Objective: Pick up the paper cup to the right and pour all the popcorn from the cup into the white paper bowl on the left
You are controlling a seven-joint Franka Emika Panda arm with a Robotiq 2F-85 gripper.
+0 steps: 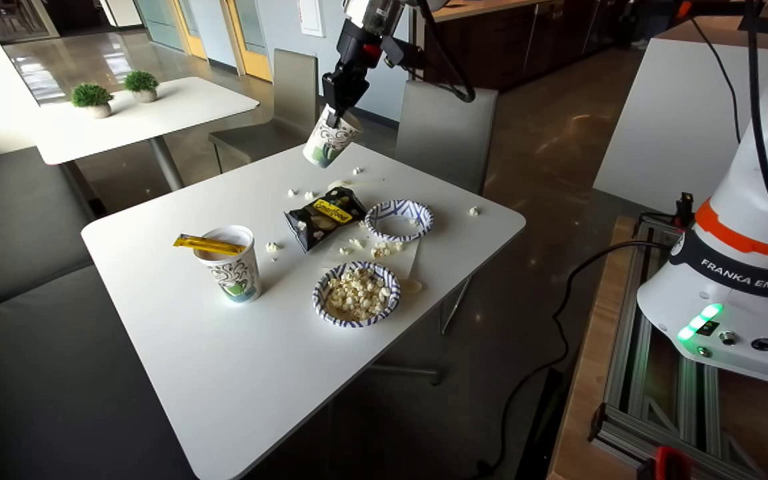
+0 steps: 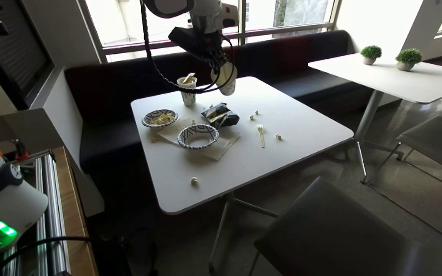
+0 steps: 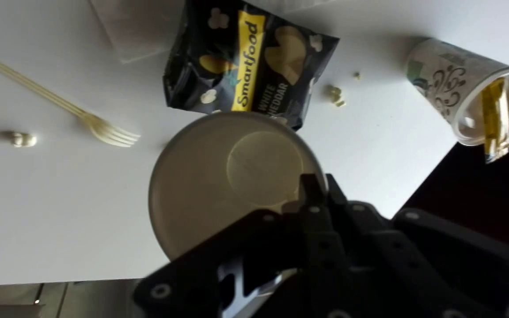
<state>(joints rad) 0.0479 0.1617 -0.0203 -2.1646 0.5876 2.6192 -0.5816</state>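
A white paper cup printed with brown scrollwork and green point(image 1: 328, 143) is held above the white table point(image 1: 251, 380), tilted, its mouth still uppermost. In the wrist view its pale round bottom is exposed. Its wall is pinched near the rim by the black two-fingered gripper point(image 3: 324, 183), one finger set inside and one outside.

Below, a blue-patterned white paper bowl point(image 1: 356, 323) is filled with pale yellow popcorn point(image 1: 357, 291). A matching paper bowl point(image 1: 394, 227) is placed near it, its pale inner bottom largely visible. A similarly printed upright cup point(image 1: 234, 277) is stood well apart from the held one; at least one slim yellow packet point(image 1: 209, 244) is lodged in its mouth. A black Smartfood bag point(image 1: 326, 215) is laid nearby, ringed by loose kernels point(image 1: 272, 247).

In both exterior views the robot arm point(image 2: 205, 17) is extended from above, the gripper angled downward.
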